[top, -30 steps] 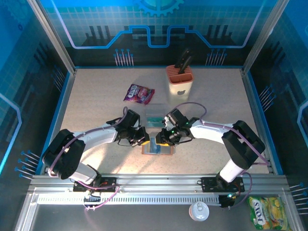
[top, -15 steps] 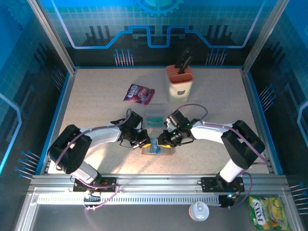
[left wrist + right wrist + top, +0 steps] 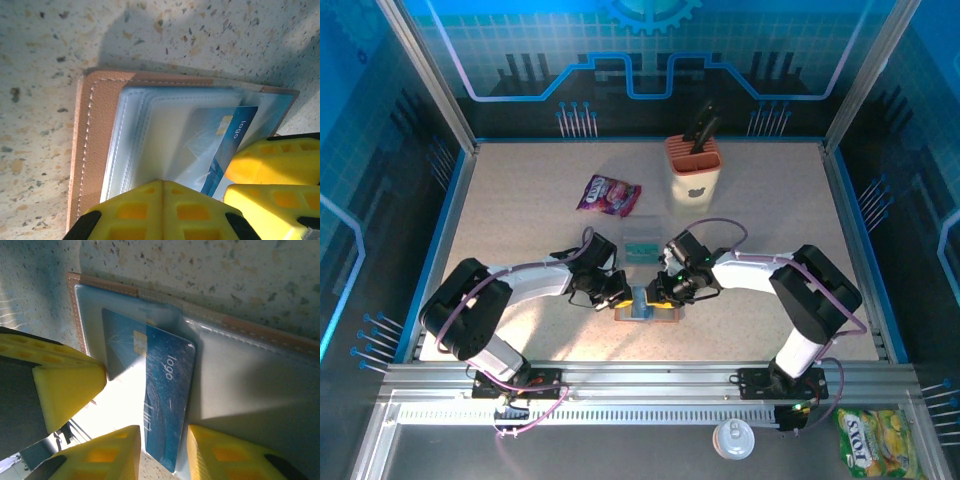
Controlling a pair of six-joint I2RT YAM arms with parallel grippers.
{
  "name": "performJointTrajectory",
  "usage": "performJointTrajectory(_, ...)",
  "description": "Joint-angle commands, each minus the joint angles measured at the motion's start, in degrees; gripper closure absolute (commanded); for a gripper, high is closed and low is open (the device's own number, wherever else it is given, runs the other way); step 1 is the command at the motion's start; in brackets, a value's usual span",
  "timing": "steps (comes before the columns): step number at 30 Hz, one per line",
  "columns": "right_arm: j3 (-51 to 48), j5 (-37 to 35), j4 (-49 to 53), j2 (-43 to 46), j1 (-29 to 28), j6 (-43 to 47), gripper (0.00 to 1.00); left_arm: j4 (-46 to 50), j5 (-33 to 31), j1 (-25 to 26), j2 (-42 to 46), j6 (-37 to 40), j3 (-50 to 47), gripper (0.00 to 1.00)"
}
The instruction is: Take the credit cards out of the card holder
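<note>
On the near tabletop the closed left gripper (image 3: 162, 197) pins the spread card holder (image 3: 666, 316). The right gripper (image 3: 162, 435) closes around a half-out blue card (image 3: 167, 390); a teal card (image 3: 642, 247) lies freed beyond

1. You are looking into a robot test cell: aluminium posts (image 3: 425, 75) frame it, and blue panels (image 3: 520, 40) printed with circuit lines and a gear wall it in.
2. The left arm (image 3: 520, 282) and right arm (image 3: 760, 270) are bolted to a metal rail (image 3: 650, 378) at the speckled surface's (image 3: 520, 220) near edge.
3. A knife block (image 3: 694, 170) and a snack packet (image 3: 608, 195) sit on it.
</note>
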State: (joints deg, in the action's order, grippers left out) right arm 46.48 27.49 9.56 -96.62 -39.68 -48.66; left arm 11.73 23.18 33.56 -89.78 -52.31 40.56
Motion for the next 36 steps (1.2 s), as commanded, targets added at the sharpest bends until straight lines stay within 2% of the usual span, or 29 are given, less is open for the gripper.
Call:
performJointTrajectory(1, -0.78, 1.75, -2.09, -0.98, 0.48, -0.83, 0.69, 1.48, -0.67, 0.42, -1.29, 1.09, -1.35, 0.93)
performJointTrajectory(7, -1.0, 3.01, -4.41, -1.09, 0.48, -2.02, 0.72, 1.46, -0.68, 0.39, -1.37, 1.16, -1.44, 0.93)
performJointTrajectory(20, -1.44, 1.92, -3.76, -0.34, 0.69, -1.67, 0.88, 1.6, -0.83, 0.28, -1.06, 1.11, -1.7, 0.93)
performJointTrajectory(32, -3.77, 0.6, 0.29, 5.33, 1.79, 0.86, 0.98, 1.63, -1.28, 0.32, -0.22, 1.07, -1.63, 0.93)
performJointTrajectory(36, -2.5, -0.77, 4.48, 7.06, 1.98, 3.29, 1.0, 1.21, -1.37, 0.34, 0.51, 1.25, -1.54, 0.91)
